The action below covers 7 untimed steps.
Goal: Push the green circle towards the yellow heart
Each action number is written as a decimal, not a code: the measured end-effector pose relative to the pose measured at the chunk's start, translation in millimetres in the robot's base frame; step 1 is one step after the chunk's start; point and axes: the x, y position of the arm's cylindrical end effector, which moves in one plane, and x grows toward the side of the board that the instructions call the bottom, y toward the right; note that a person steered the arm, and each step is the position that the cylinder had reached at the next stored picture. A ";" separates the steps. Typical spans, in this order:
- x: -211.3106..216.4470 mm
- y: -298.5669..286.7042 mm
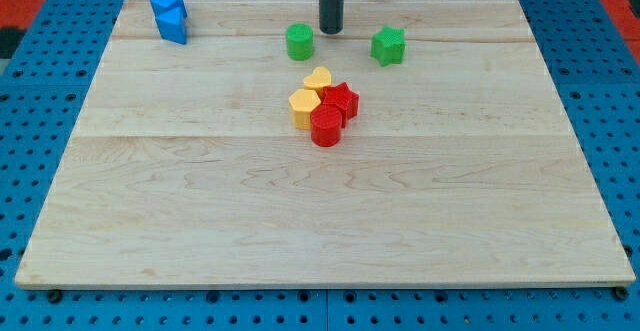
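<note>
The green circle sits near the view's top, left of centre. The yellow heart lies just below and right of it, at the top of a tight cluster with a yellow hexagon, a red star and a red round block. My tip stands at the view's top, just right of and slightly above the green circle, with a small gap between them.
A green star lies right of my tip. Two blue blocks sit together at the top left corner of the wooden board. A blue pegboard surrounds the board.
</note>
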 end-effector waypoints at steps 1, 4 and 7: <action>0.0 -33.5; 29.2 -52.0; 81.0 -103.8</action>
